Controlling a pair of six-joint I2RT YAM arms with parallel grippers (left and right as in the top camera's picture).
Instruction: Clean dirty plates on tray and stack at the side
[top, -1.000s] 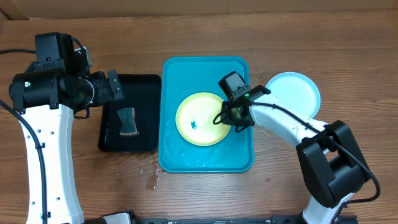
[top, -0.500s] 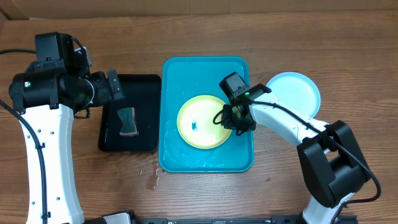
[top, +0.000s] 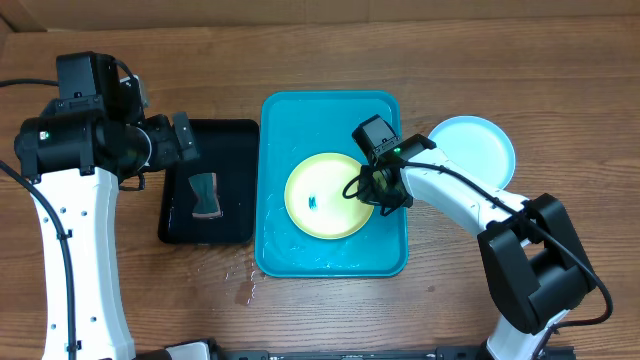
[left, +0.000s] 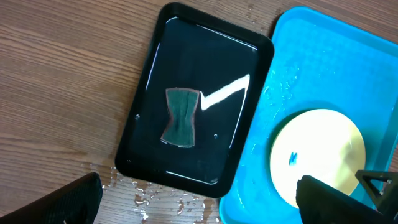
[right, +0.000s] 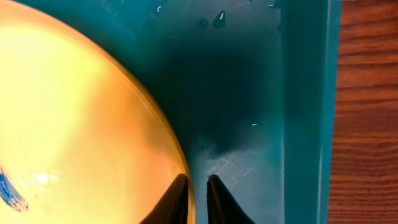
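The right jaws are clenched at the rim of the yellow plate (top: 320, 208), which lies in the tray (top: 330, 105). A cyan plate (top: 475, 145) sits on the bench (top: 450, 50) behind them. The left jaws gape, released, above the black tray (top: 235, 130), which holds a sponge (top: 206, 195).

The tray (top: 333, 108) was set at the middle of the surface (top: 300, 50), with one plate (top: 318, 200) lying in its front half and the right hand (top: 381, 196) placed at that plate's right edge, beside the tray's right wall. A smaller tray (top: 236, 130) was laid just left of it, with a sponge (top: 206, 196) resting inside and the left hand (top: 185, 140) held over its rear left edge. A second plate (top: 478, 148) was laid on the surface just right of the tray.
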